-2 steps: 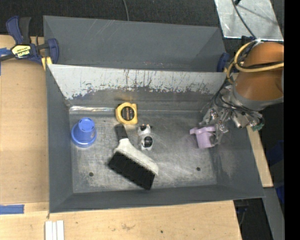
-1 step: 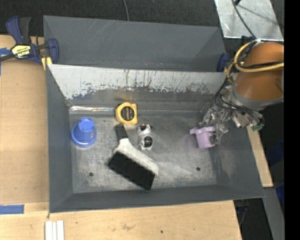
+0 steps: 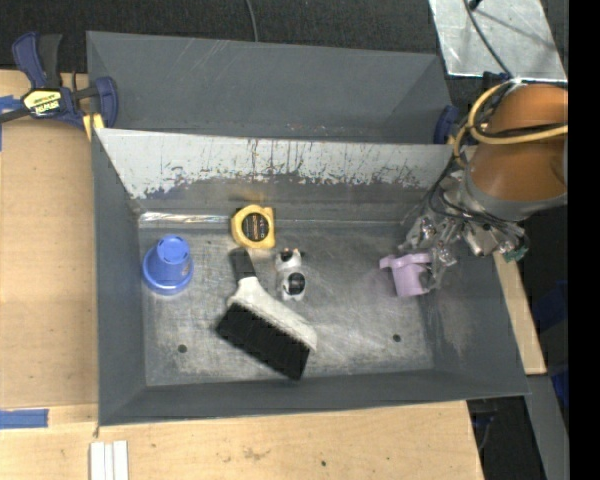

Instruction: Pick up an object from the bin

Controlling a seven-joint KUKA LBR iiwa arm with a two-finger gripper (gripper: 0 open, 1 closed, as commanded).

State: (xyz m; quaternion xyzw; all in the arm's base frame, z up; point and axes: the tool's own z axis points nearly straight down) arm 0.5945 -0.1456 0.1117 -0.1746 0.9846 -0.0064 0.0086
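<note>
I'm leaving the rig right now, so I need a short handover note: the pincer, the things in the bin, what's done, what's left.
The pincer is low at the right side of the bin, right beside a small lilac object; I cannot tell whether it grips it.
Elsewhere: blue cup at left, yellow tape measure by the back wall, black-and-white piece in the middle, black brush in front.
Done: nothing is lifted out.
Left: secure a grasp, probably on the lilac object, and lift.

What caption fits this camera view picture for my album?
Robot gripper beside a small purple thing in the grey bin; blue cup, yellow tape measure and black brush lie farther left.
</note>
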